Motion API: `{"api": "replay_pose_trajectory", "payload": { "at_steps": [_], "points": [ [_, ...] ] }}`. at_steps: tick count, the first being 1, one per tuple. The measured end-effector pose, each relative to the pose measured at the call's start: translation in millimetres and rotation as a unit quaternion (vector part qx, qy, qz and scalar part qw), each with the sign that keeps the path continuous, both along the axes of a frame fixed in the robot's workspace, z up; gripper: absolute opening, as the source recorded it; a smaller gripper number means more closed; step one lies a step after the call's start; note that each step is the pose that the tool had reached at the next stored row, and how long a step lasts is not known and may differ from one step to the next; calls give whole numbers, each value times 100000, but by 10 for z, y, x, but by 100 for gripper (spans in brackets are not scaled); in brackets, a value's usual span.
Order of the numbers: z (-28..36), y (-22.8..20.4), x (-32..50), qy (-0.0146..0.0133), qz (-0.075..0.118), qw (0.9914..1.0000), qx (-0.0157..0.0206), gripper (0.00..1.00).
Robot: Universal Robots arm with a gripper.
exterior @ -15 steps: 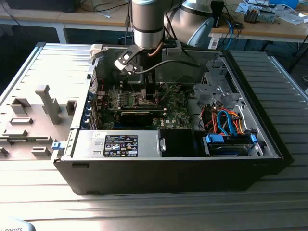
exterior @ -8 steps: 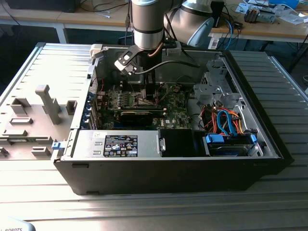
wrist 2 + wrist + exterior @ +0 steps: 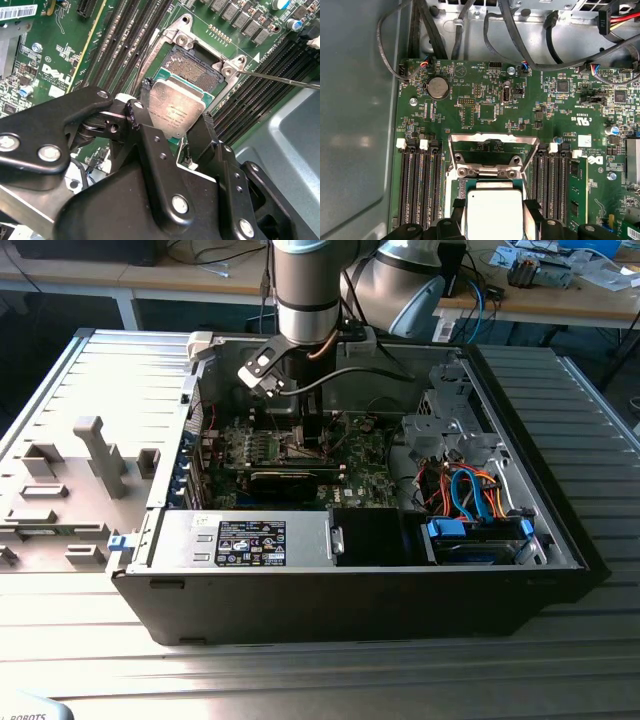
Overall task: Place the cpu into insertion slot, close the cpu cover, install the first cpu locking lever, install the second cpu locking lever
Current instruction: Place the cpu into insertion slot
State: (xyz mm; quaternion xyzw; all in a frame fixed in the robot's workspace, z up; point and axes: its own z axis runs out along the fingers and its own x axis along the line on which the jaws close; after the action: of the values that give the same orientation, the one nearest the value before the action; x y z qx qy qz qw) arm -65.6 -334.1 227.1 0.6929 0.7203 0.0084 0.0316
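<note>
- My pincer (image 3: 172, 125) is clamped on the cpu (image 3: 177, 107), one finger on each of two opposite edges.
- The cpu hangs over the near part of the insertion slot (image 3: 196, 70). The slot's dark far part lies bare, so I judge it not seated.
- The cpu cover (image 3: 490, 136) stands raised, out of my way.
- Doing it well means squaring the chip's edges to the socket rim, keeping it level, lowering straight and never sliding across the contacts.

Soft light — glare on cpu (image 3: 175, 107)
</note>
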Motion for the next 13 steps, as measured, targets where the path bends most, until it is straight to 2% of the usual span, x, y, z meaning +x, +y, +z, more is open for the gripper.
{"api": "replay_pose_trajectory", "payload": {
  "at_steps": [13],
  "points": [
    [-30, 8, 0, 0, -1, 100000, -1, 54]
  ]
}}
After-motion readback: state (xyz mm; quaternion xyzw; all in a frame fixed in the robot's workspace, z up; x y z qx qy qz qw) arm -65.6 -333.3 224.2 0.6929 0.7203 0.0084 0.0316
